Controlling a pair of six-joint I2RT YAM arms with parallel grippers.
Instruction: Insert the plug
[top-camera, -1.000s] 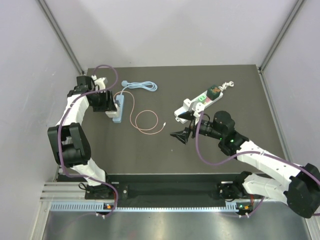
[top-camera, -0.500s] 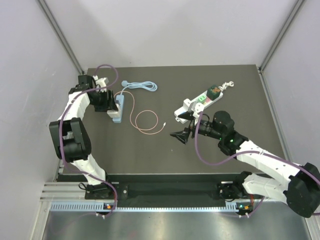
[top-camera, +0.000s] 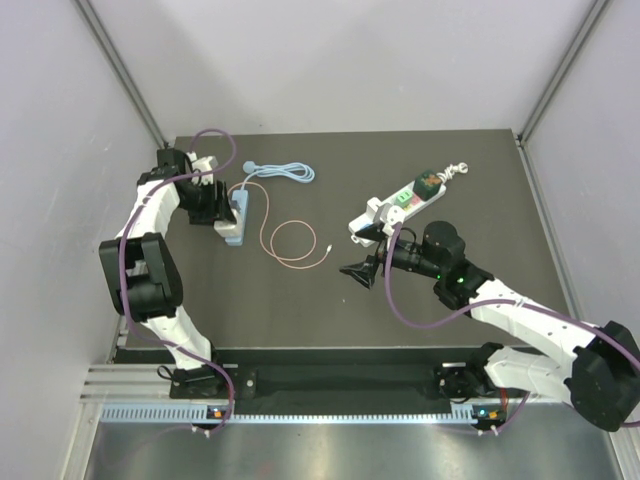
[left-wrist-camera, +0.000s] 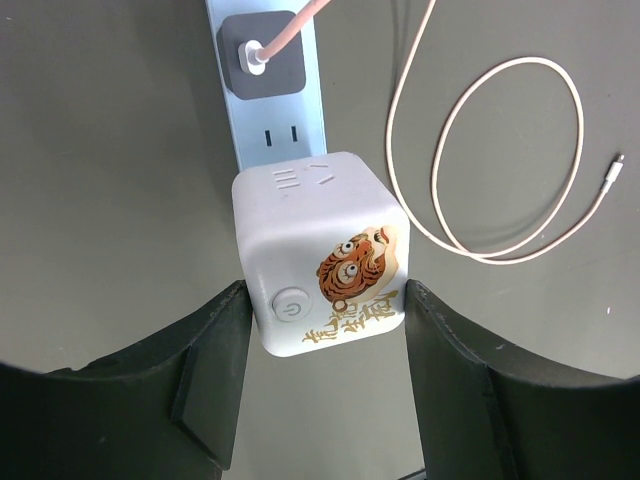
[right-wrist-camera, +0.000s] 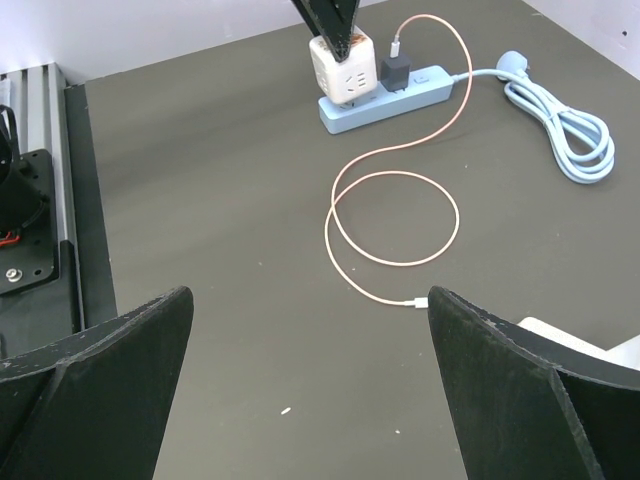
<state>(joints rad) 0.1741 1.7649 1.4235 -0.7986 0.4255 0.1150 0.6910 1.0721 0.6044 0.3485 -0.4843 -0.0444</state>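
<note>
The left fingers (left-wrist-camera: 215, 360) pinch the white cube plug (left-wrist-camera: 315, 250) by its sides, right over the blue power strip (left-wrist-camera: 285, 135), whose long axis runs straight away from them; the right fingers (right-wrist-camera: 110, 350), spread wide, hover well apart above the bench (right-wrist-camera: 200, 200)

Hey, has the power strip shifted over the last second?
No. The power strip keeps its place and angle against the table's back edge. The left gripper grips the cube plug.
</note>
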